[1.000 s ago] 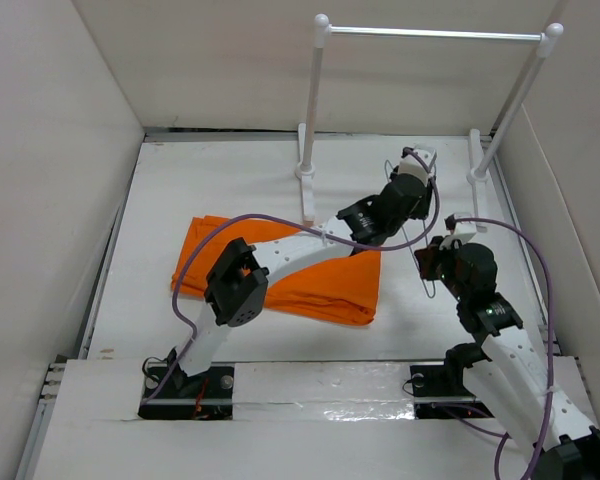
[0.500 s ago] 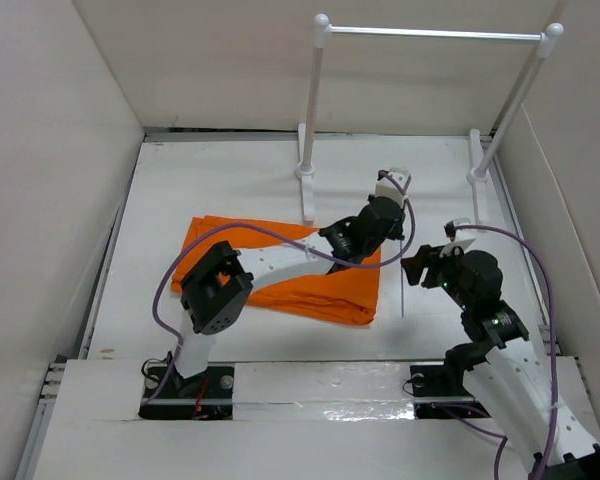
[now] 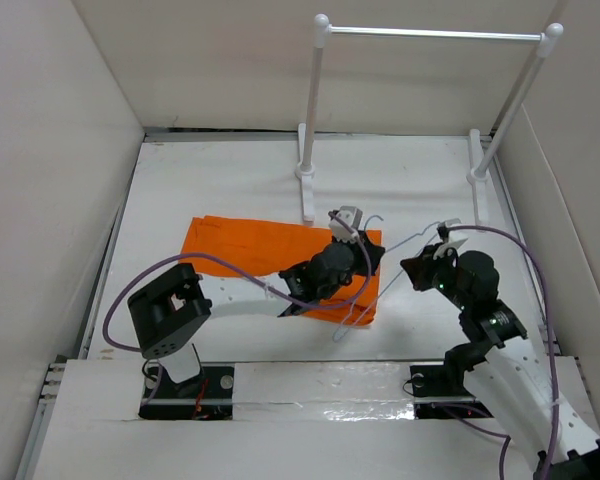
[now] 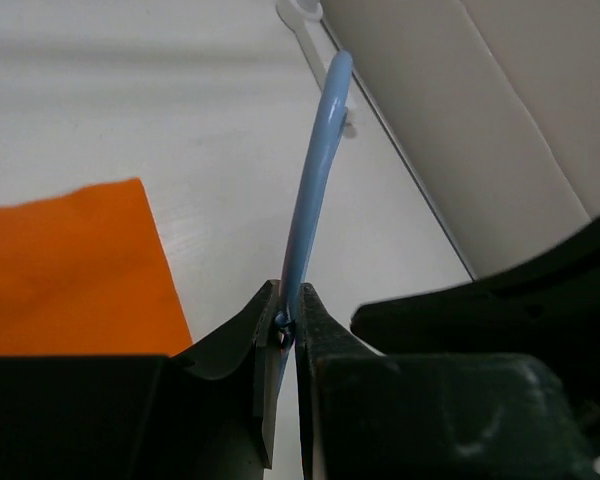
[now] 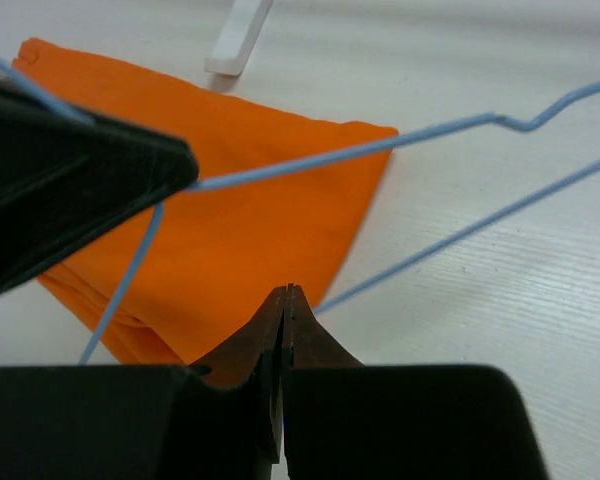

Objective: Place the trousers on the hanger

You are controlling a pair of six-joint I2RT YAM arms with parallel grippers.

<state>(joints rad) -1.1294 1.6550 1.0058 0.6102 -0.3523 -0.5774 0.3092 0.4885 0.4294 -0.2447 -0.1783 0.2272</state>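
One folded pair of bright orange cloth trousers [image 3: 250, 250] lies flat on the white table [image 3: 210, 180], with the single thin pale blue wire hanger [image 4: 312, 190] over its right end, pinched in the left gripper's [image 4: 285, 320] jaws, while the right gripper's [image 5: 285, 295] jaws are pressed shut beside the wire.

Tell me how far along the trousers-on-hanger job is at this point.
Done: the left gripper is shut on the hanger. In hand: the right gripper, shut, sits by the hanger's lower wire; whether it pinches it is unclear. Left: the trousers lie folded flat on the table, no leg threaded through the hanger yet.
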